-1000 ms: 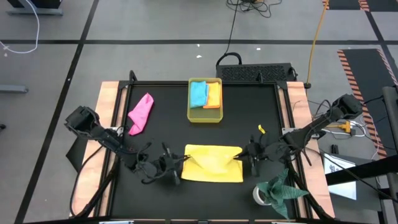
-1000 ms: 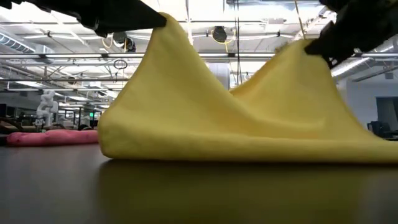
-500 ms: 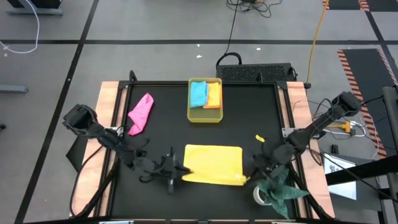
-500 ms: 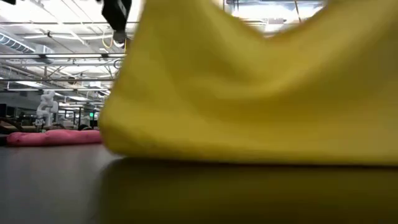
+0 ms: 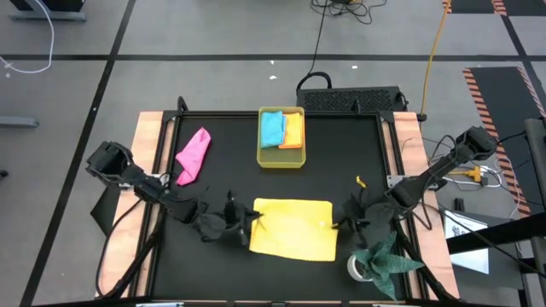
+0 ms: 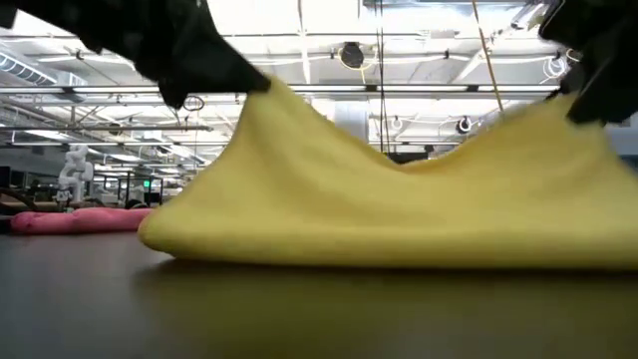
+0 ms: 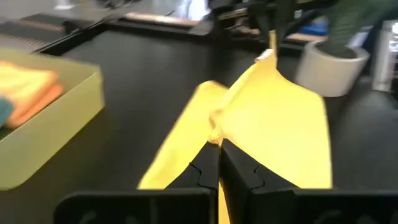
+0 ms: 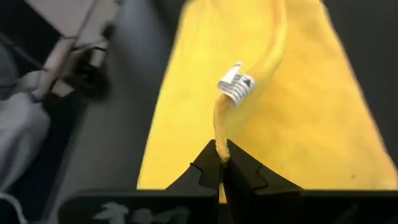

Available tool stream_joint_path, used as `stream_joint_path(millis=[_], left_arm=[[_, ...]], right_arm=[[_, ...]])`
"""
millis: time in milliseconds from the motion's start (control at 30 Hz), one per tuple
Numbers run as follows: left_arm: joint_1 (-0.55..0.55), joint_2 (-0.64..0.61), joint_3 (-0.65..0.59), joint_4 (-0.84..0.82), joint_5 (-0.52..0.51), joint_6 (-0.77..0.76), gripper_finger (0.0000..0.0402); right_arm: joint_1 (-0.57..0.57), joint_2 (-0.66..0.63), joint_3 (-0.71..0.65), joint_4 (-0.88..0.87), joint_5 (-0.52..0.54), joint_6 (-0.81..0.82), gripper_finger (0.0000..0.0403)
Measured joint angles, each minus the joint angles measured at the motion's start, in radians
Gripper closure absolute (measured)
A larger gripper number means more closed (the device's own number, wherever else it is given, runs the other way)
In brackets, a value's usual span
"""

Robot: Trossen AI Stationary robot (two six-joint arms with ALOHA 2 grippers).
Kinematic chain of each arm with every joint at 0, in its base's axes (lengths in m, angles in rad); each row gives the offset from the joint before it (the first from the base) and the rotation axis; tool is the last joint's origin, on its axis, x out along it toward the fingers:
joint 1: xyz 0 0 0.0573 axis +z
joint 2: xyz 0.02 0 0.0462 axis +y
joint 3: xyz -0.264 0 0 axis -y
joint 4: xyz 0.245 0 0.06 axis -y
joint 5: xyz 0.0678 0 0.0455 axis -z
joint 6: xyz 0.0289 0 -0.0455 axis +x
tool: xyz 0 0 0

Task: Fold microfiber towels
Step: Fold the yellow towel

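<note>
I see the yellow towel (image 5: 294,228) lying on the near half of the black table (image 5: 230,170), between the two arms, with its left and right corners lifted so the middle sags. My left gripper (image 7: 217,163) has its fingers pinched tight on the towel's left corner, and my right gripper (image 8: 222,163) is pinched tight on the right edge, just below a small white label (image 8: 236,86).

Farther back, at the middle of the table, the translucent yellow tray (image 5: 281,159) holds the light blue towel (image 5: 272,128) on its left and the orange towel (image 5: 293,130) on its right, side by side; they look folded, though I can't be sure from above. The pink towel (image 5: 194,154) lies bunched at the far left, well apart from the tray. A dark green plant (image 5: 388,257) sits at the near right corner in a small white pot (image 5: 356,268).
</note>
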Motion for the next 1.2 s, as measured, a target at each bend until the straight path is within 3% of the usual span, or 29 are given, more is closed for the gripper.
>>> stream_joint_path(millis=[300,633,867,1200], left_arm=[[0.072,0.065,0.000,-0.027,-0.002,-0.046,0.0383],[0.070,0.069,0.000,-0.095,-0.031,-0.081,0.0387],[0.048,0.069,0.000,-0.113,-0.207,-0.100,0.0393],[0.087,0.069,0.000,-0.209,-0.159,-0.172,0.0386]], right_arm=[[-0.117,0.000,-0.115,0.018,-0.001,0.063,0.0403],[-0.217,0.000,-0.230,0.276,-0.004,-0.033,0.0403],[-0.246,0.007,-0.245,0.304,-0.002,-0.042,0.0403],[-0.258,0.030,-0.245,0.274,-0.004,-0.061,0.0403]])
